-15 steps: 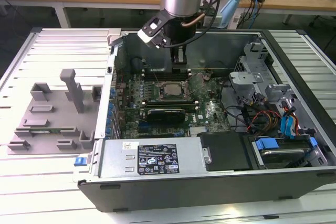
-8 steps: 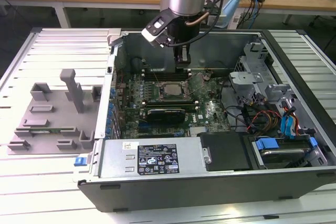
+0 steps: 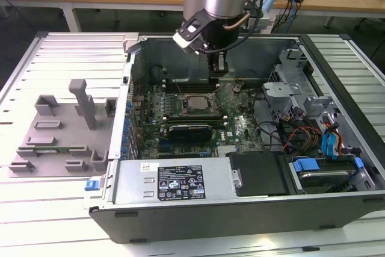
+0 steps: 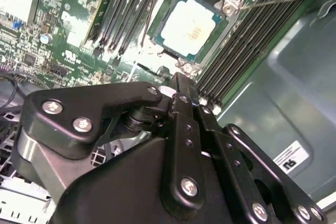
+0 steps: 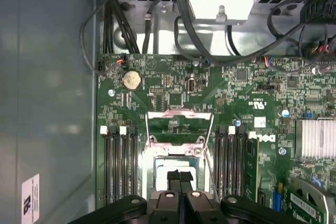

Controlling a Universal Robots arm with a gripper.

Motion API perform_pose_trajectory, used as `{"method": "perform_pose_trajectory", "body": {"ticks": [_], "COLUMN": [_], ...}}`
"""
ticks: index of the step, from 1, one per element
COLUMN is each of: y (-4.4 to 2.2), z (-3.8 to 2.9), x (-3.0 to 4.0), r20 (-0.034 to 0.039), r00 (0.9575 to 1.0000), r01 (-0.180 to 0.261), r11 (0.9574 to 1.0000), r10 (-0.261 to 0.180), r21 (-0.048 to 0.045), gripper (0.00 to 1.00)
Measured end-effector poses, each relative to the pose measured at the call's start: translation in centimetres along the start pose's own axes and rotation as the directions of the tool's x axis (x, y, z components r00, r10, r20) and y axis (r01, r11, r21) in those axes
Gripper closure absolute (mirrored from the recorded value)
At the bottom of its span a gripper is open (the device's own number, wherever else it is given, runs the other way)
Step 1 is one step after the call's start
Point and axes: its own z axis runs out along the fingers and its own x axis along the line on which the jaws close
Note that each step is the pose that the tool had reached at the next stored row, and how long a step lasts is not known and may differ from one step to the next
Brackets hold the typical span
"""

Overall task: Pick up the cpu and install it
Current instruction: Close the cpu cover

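Squarely in its socket: the cpu, with the gripper clenched above it

The cpu (image 4: 189, 24) is a small flat square with a silvery-white metal top and a thin darker rim. It lies flat in the socket (image 4: 231, 8) of the green board (image 3: 240, 127), between two banks of black memory slots (image 5: 118, 161). That puts it near the middle of the exterior view, inside the open computer case (image 3: 337, 88). The socket's hinged metal frame (image 5: 179, 115) stands lifted, so the chip's top is uncovered.

The gripper (image 5: 180, 179) hangs over the cpu in the first wrist view. Its two black fingers are pressed together with nothing between them. The tips do not touch the chip.

Faint grey print crosses the cpu's top in the second wrist view, too faint to read. A black label (image 3: 180, 183) with white print sits on the case's metal cover, low in the exterior view. A white label (image 5: 30, 198) with dark print is stuck to the grey inner wall of the case. White lettering is scattered over the board.

A grey holder block (image 3: 60, 130) rests on the ribbed pale surface (image 3: 60, 221) at the exterior view's left, well apart from the cpu.
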Motion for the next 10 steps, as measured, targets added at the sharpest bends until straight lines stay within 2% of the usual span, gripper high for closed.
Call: {"method": "perform_pose_trajectory", "body": {"ticks": [2,5,6,10], "y": [0.90,1.84,2.75,4.80], "z": [0.02,0.05,0.09,0.13], "x": [-0.01,-0.01,-0.02,-0.04], "r20": [0.0001,0.0000,-0.0003,0.0000], "r00": [1.0000,1.0000,1.0000,1.0000], "r01": [0.000,0.000,0.000,0.000], "r11": [1.0000,1.0000,1.0000,1.0000], "r10": [0.000,0.000,0.000,0.000], "r21": [0.0000,0.0000,-0.0001,0.0000], "gripper": [0.89,0.89,0.89,0.89]}}
